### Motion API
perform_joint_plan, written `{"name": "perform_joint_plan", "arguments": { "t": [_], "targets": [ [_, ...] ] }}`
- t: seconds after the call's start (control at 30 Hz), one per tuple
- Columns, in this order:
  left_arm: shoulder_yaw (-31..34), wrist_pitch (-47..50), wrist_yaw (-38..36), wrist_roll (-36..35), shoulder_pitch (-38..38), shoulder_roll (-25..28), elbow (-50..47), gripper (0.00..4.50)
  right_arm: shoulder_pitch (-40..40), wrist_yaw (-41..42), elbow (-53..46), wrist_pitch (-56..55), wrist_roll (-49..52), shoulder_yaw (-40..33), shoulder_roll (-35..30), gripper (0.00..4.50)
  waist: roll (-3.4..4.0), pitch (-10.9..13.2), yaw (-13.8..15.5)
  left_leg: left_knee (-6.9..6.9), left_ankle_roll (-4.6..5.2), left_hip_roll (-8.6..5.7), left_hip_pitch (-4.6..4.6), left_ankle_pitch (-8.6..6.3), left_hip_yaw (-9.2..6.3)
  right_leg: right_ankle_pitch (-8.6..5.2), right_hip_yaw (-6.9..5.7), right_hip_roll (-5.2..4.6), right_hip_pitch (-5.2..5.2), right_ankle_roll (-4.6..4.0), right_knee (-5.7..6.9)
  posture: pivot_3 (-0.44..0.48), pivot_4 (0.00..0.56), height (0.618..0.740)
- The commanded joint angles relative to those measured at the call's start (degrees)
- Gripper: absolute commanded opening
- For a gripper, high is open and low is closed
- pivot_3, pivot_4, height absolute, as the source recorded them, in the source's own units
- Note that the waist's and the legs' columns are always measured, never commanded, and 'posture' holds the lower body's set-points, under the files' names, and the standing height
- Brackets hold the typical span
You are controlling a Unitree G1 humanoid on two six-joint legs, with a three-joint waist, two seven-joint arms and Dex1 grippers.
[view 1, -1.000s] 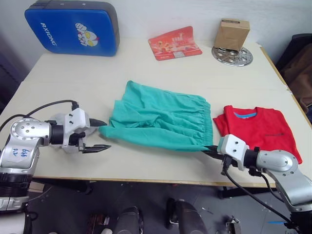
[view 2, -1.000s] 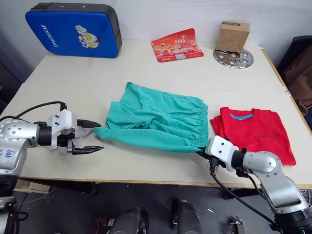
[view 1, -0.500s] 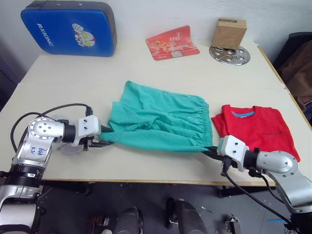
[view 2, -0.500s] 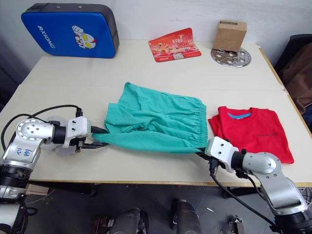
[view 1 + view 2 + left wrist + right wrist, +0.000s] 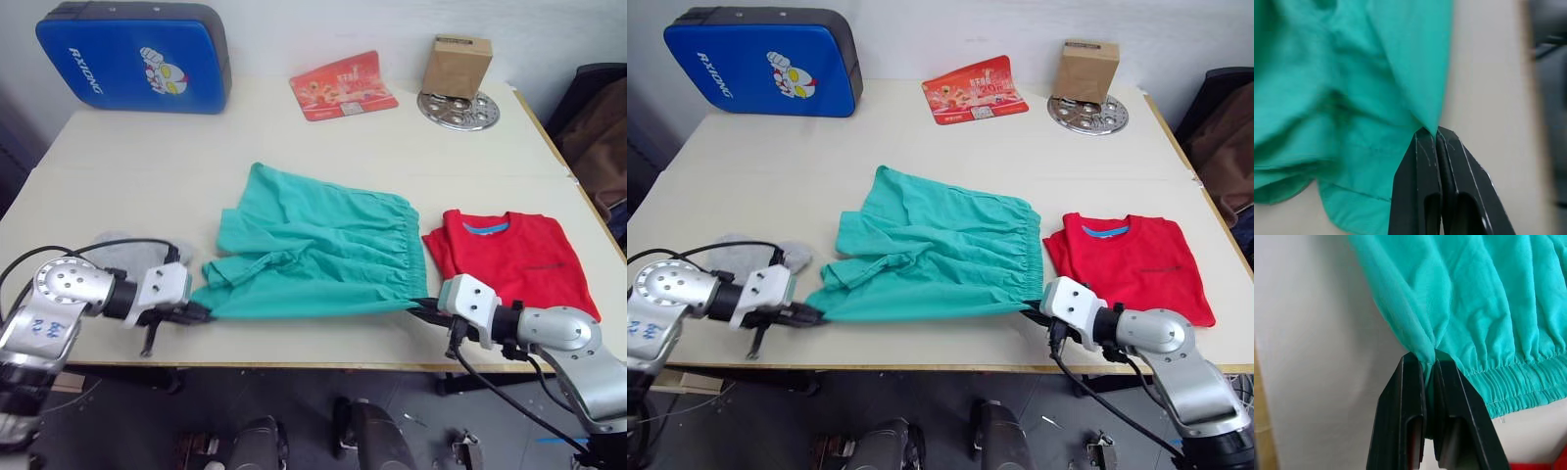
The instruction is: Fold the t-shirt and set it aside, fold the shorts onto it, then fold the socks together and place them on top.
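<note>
The teal shorts (image 5: 313, 250) lie in the middle of the table, their near edge pulled taut between my two grippers. My left gripper (image 5: 201, 313) is shut on the near left corner of the cloth, as the left wrist view (image 5: 1434, 131) confirms. At the waistband end, my right gripper (image 5: 419, 306) is shut on the near right corner, pinching a fold of fabric (image 5: 1425, 357). Folded, the red t-shirt (image 5: 514, 259) rests to the right of the shorts. Light grey socks (image 5: 745, 257) lie on the table just behind my left arm.
A blue padded case (image 5: 132, 57) stands at the back left, a red printed card (image 5: 343, 85) at the back middle. A cardboard box (image 5: 457, 65) sits on a metal disc (image 5: 458, 110) at the back right. The table's near edge (image 5: 294, 360) runs just in front of both grippers.
My left gripper went from open beside the shorts to shut on their left corner, then drew it toward the near edge, which uncovered more of the socks. The right gripper kept its hold.
</note>
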Motion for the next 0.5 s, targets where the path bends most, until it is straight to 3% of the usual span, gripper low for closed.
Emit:
{"name": "perform_joint_plan", "arguments": {
  "t": [0.03, 0.23, 0.37, 0.5],
  "targets": [
    [1.4, 9.0, -3.4, -5.6, 0.8, 3.6, -6.8, 0.05, 0.8, 2.7, -4.6, 3.6, 6.7, -4.5, -1.7, 0.0, 0.0, 0.0, 0.4, 0.03, 0.0, -0.01, 0.0, 0.0, 0.0, -0.01, 0.0, -0.01, 0.0, -0.02, -0.04, 0.0, 0.15, 0.74],
    [3.4, 19.1, -10.6, -14.2, 2.7, 10.5, -12.9, 0.05, 4.4, 6.7, -8.7, 9.2, 14.1, -8.1, -4.5, 0.0, 0.0, 0.0, 0.6, 0.05, 0.02, -0.03, 0.03, 0.0, -0.05, -0.03, 0.02, -0.02, 0.02, -0.05, -0.07, 0.0, 0.15, 0.74],
    [2.4, 24.2, -12.4, -24.9, 1.3, 17.8, -14.0, 0.05, 9.8, 12.0, -13.2, 17.2, 24.9, -13.4, -8.5, 0.0, 0.0, 0.0, 0.7, 0.02, 0.0, -0.02, 0.02, -0.01, -0.08, -0.07, 0.0, -0.02, 0.01, -0.11, -0.05, 0.0, 0.15, 0.74],
    [-0.1, 28.8, -12.4, -37.6, -6.7, 22.5, -11.3, 0.05, 13.3, 14.8, -14.9, 22.9, 33.7, -18.6, -10.7, 0.0, 0.0, 0.0, 0.9, 0.03, 0.0, -0.02, 0.03, -0.02, -0.13, -0.07, 0.0, -0.02, 0.04, -0.11, -0.06, 0.0, 0.15, 0.74]
  ]
}}
